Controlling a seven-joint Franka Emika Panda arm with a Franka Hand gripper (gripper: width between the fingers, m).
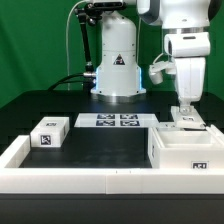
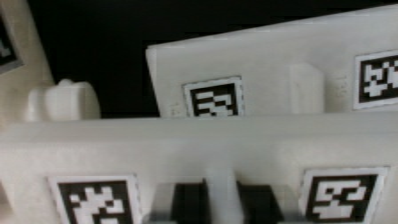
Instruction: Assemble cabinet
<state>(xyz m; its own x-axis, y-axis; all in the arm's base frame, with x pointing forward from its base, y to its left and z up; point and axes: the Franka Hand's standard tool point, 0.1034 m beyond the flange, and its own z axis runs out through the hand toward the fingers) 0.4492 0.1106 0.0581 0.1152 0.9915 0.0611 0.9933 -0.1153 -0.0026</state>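
Note:
The cabinet, a large open white box (image 1: 186,150), stands at the front of the exterior view's right, with a tag on its front face. My gripper (image 1: 185,110) reaches down just behind it onto a small white tagged part (image 1: 187,122). In the wrist view my gripper (image 2: 219,202) has its dark fingers (image 2: 185,203) pressed on either side of a thin white rib of that part (image 2: 196,150), which carries two tags. Past it lies another white tagged piece (image 2: 267,65). A second small white tagged block (image 1: 50,132) lies at the exterior view's left.
The marker board (image 1: 115,121) lies flat at the table's middle back, before the arm's base (image 1: 117,75). A long low white rail (image 1: 90,180) edges the table's front and left. A round white knob (image 2: 61,100) shows beside the parts in the wrist view.

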